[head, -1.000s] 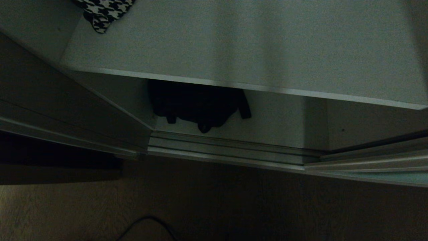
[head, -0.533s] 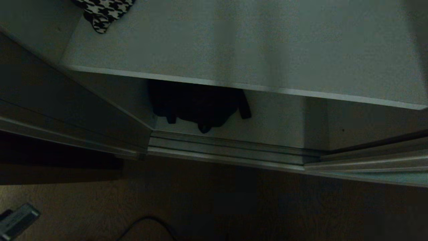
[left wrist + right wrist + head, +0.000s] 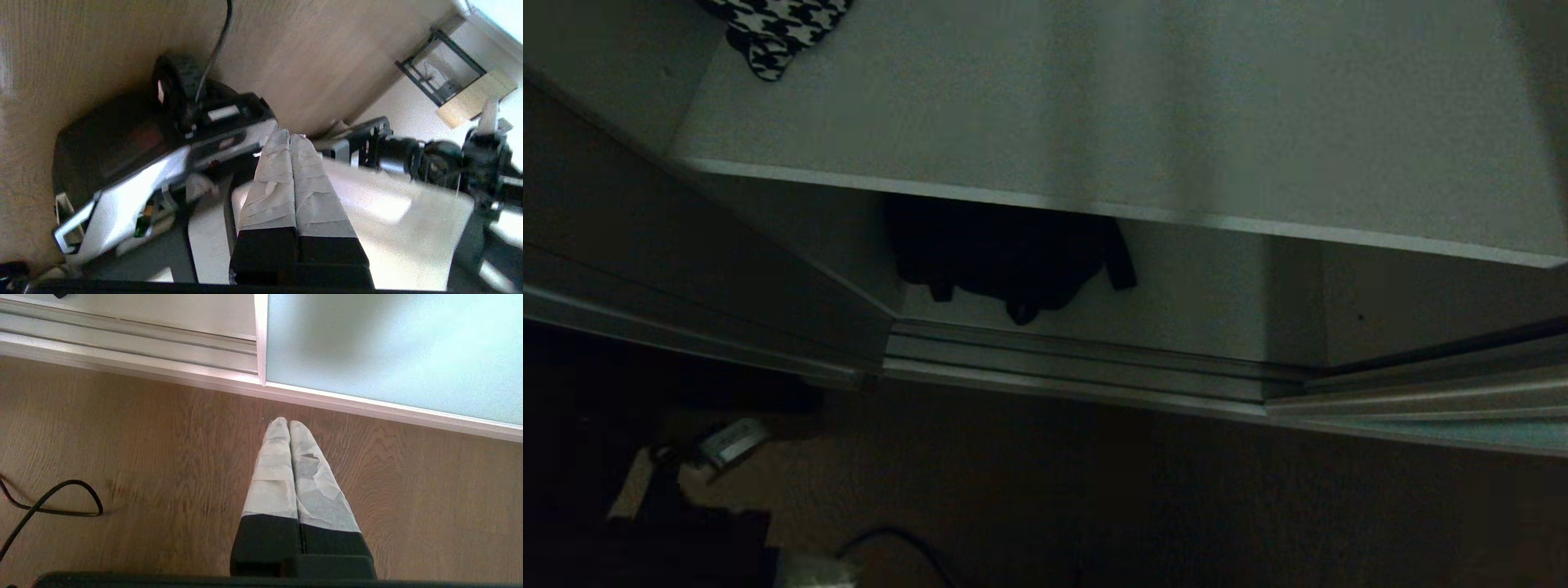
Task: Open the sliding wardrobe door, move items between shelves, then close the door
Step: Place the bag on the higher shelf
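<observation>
Presently noted, all places taken from the floor track of the wardrobe: opening above the track stands uncovered. Sliding wardrobe door, frosted pale teal in a slim silver frame, drawn off toward the robot's right end of the track, its frame edge meeting the rails there. Lower shelf just behind the track; black bag lying on it, toward the left end, partly tucked under the board above, one strap end trailing toward the track. Upper shelf overhanging the bag, pale grey with a thin lighter front edge. Houndstooth cloth resting on that upper shelf, far left corner, well apart from the bag.

Left gripper low on the near side of the track, over the wood floor, beyond the track's left end. Taped fingers pressed together, clenched on nothing. In the left wrist view, pointed at the robot's own base and a wheel, not at the wardrobe.

Right gripper on the near side of the track, just short of the door's bottom rail, not touching. Fingertips together, grasping nothing. Black cable looped on the floor, well apart from the track.
</observation>
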Controlling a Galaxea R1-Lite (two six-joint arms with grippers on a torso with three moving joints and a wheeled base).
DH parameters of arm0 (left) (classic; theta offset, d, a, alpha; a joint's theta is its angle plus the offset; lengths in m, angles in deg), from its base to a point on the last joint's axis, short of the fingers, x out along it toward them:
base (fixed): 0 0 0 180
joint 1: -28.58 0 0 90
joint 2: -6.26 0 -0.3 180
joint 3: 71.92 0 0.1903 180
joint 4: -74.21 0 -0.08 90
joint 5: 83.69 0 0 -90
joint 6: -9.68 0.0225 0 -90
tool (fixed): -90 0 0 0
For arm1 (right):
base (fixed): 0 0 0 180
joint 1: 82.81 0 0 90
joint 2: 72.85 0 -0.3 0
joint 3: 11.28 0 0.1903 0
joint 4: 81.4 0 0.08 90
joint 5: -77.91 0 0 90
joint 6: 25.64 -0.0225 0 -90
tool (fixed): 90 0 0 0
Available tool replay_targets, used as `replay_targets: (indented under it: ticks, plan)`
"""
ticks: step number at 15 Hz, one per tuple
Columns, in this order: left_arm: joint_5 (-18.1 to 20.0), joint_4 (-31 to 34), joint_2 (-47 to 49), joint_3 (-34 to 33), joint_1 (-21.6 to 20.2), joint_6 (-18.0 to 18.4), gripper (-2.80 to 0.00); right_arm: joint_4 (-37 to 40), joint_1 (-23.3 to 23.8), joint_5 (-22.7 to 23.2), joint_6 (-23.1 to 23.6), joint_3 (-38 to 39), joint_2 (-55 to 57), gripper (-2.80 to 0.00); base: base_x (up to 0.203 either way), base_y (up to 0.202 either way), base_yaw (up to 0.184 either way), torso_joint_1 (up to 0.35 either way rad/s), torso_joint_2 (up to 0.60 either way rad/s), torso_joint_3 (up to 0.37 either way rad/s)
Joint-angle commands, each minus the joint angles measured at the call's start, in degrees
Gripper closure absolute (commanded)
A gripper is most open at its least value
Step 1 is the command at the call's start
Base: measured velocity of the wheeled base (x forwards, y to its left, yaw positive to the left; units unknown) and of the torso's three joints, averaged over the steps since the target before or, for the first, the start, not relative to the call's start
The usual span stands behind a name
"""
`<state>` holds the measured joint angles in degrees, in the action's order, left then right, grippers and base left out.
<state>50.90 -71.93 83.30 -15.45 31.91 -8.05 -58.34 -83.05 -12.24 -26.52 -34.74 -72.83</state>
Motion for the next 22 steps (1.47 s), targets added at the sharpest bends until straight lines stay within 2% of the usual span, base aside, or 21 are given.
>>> replay_targets:
  ticks: [1,4,6,8,11,13,15,16,18,22]
  plan:
    - [0.1,-0.7,11.4,6.1,1.5,-0.5,0.0,0.0,0.0,0.0,0.0,0.0,-0.1,0.0,0.0,0.0,0.0,0.0,0.0,0.0]
    - [-1.1,-1.7,21.3,15.3,4.5,-2.5,0.0,0.0,0.0,0.0,0.0,0.0,-0.1,0.0,0.0,0.0,0.0,0.0,0.0,0.0]
    - [-3.1,-4.0,27.9,20.2,6.8,-5.1,0.0,0.0,0.0,0.0,0.0,0.0,-0.1,0.0,0.0,0.0,0.0,0.0,0.0,0.0]
    - [-7.3,-6.9,32.9,26.8,9.0,-8.9,0.0,0.0,0.0,0.0,0.0,0.0,-0.1,0.0,0.0,0.0,0.0,0.0,0.0,0.0]
    - [-11.8,-10.7,37.2,37.3,10.6,-16.6,0.0,0.0,0.0,0.0,0.0,0.0,-0.1,0.0,0.0,0.0,0.0,0.0,0.0,0.0]
    - [-17.5,-13.5,39.2,43.8,11.4,-20.7,0.0,0.0,0.0,0.0,0.0,0.0,-0.1,0.0,0.0,0.0,0.0,0.0,0.0,0.0]
    - [-23.1,-14.4,43.4,50.6,12.3,-22.6,0.0,0.0,0.0,0.0,0.0,0.0,-0.1,0.0,0.0,0.0,0.0,0.0,0.0,0.0]
    - [-26.2,-14.4,45.9,54.5,12.7,-23.8,-2.8,0.0,0.0,0.0,0.0,0.0,-0.1,0.0,0.0,0.0,0.0,0.0,0.0,0.0]
    - [-29.6,-14.0,49.8,60.0,13.4,-28.3,-2.8,0.0,0.0,0.0,0.0,0.0,-0.1,0.0,0.0,0.0,0.0,0.0,0.0,0.0]
    - [-31.7,-13.7,54.0,65.2,14.7,-31.5,-2.8,0.0,0.0,0.0,0.0,0.0,-0.1,0.0,0.0,0.0,0.0,0.0,0.0,0.0]
